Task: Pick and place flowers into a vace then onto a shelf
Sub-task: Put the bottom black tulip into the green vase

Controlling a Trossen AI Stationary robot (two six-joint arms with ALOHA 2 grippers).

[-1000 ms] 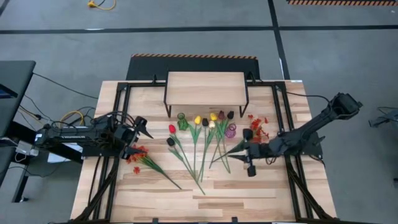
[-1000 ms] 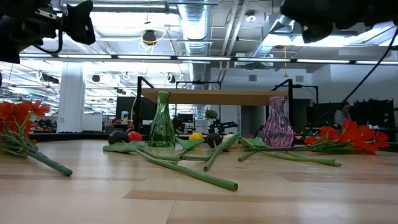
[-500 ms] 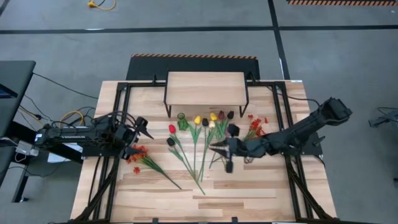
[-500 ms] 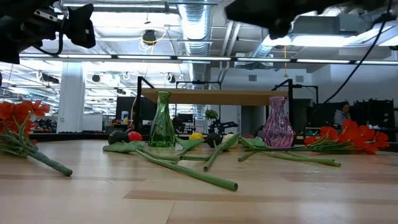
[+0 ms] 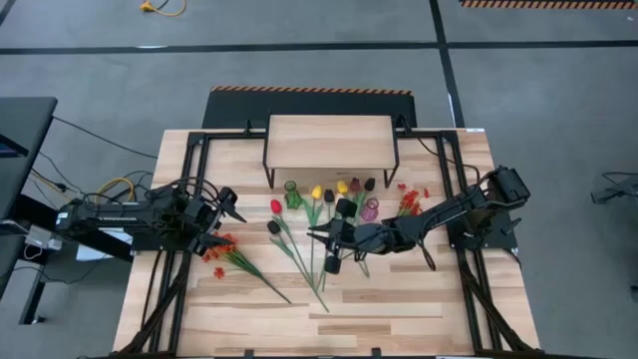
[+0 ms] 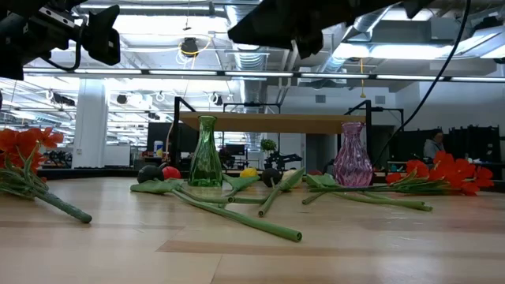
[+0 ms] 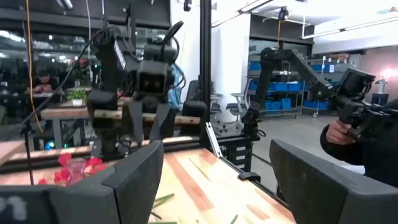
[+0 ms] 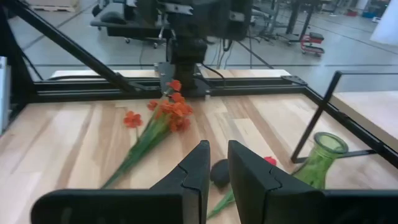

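Note:
Several tulips [image 5: 299, 257] lie on the table's middle, heads toward the shelf [image 5: 329, 142], stems toward the near edge. Two red-orange sprays lie flat, one at the left [image 5: 227, 251] and one at the right [image 5: 409, 202]. A green vase [image 5: 292, 195] and a pink vase [image 5: 370, 210] stand upright before the shelf. My right gripper [image 5: 313, 236] hovers shut high above the tulip stems, pointing at the table's left; in its wrist view [image 8: 218, 163] nothing sits between the fingers. My left gripper [image 5: 225, 205] waits open at the left, above the table [image 7: 217, 180].
The shelf's black legs [image 6: 180, 134] stand just behind the vases. Black frame rails [image 5: 179, 239] run along the table's left and right sides. A black tulip head [image 8: 219, 172] and a red one [image 8: 268, 160] lie to the left of my right gripper. A person [image 7: 364, 124] shows beyond the table.
My right gripper has travelled toward the table's left edge, from beside the pink vase and the right spray to above the tulip stems, staying high and shut. The flowers and vases have not moved.

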